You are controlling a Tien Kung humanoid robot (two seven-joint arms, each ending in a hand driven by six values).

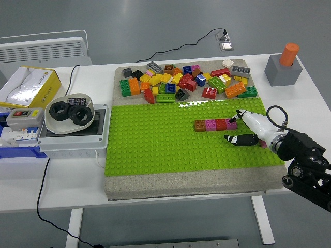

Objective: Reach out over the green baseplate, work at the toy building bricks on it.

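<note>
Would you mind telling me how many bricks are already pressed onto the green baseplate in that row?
4, side by side in one row on the green baseplate: brown brick leftmost, then pink brick, red brick, and magenta brick by the right hand, which may hide more.

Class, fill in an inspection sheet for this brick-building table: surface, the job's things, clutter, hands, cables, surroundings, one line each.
Surface: white table, with a grey mat under the green baseplate.
Job's things: short row of bricks, brown, pink, red and magenta, pressed onto the baseplate; loose brick pile on the mat behind it.
Clutter: bowl of black nuts on a grey box; yellow and white carton; grey block with orange peg.
Hands: right hand at the row's right end, fingers on the end brick; left hand nothing seen.
Cables: black cable running to a floor socket; another hanging off the left front edge.
Surroundings: grey floor, white radiator.
</note>
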